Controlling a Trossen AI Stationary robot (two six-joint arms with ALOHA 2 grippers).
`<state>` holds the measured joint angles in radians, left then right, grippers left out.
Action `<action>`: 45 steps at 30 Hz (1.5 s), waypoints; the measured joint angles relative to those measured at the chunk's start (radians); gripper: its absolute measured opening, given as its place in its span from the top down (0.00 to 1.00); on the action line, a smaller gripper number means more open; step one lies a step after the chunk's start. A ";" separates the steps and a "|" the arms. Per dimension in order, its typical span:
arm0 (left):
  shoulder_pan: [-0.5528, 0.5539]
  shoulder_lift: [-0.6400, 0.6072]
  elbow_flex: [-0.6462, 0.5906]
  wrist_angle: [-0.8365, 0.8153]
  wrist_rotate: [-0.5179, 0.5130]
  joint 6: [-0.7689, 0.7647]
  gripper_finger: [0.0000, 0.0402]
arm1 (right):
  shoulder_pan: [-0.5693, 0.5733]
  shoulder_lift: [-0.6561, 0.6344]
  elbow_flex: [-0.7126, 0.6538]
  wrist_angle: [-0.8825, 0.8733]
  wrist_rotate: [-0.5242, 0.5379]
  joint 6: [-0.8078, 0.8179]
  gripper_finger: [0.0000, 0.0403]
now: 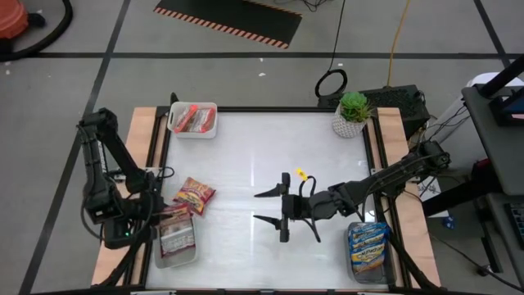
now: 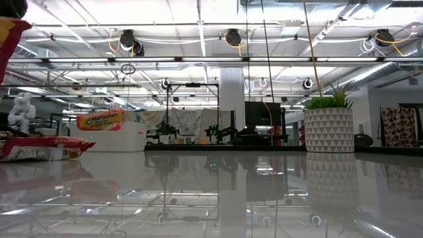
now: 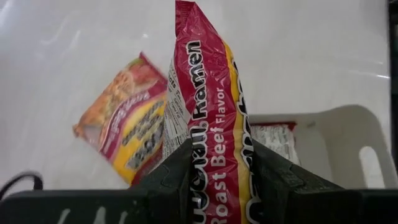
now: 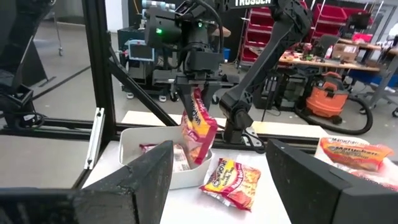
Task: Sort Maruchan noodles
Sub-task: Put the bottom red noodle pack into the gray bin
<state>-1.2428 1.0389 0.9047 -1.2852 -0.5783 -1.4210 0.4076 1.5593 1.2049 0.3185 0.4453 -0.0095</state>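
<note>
White and glossy, the counter (image 1: 262, 164) sits inside a dark frame with wooden side rails, and beyond it I see a workshop with overhead lights and shelving. On my left wrist view the left gripper (image 3: 214, 177) is clenched on a dark red roast beef packet (image 3: 211, 124), which stands on edge between the fingers (image 3: 171, 180). From the right wrist view that packet hangs just above the near-left white bin (image 4: 158, 155), its lower end at the bin's rim. Inside that bin I make out another dark red packet (image 1: 176, 238) lying flat. Just beside the bin, flat on the counter, lies a loose red and yellow packet (image 1: 195, 195). At the far-left corner a second white bin (image 1: 193, 131) holds orange-red packets (image 1: 193, 120). Over at the near-right corner a clear bin (image 1: 368, 266) holds blue packets (image 1: 368, 246). My right gripper (image 1: 270, 206) hovers over the middle of the counter with its jaws spread wide and nothing between them, well apart from every packet. A potted plant (image 1: 353, 113) in a white patterned pot stands at the far-right corner
</note>
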 joint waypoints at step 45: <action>-0.011 0.001 -0.120 0.003 0.166 -0.213 0.49 | -0.097 0.266 0.143 0.011 0.026 0.057 0.38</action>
<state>-1.2537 1.0401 0.7845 -1.2825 -0.4127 -1.6337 0.3108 1.8257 1.3476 0.3295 0.4709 0.0472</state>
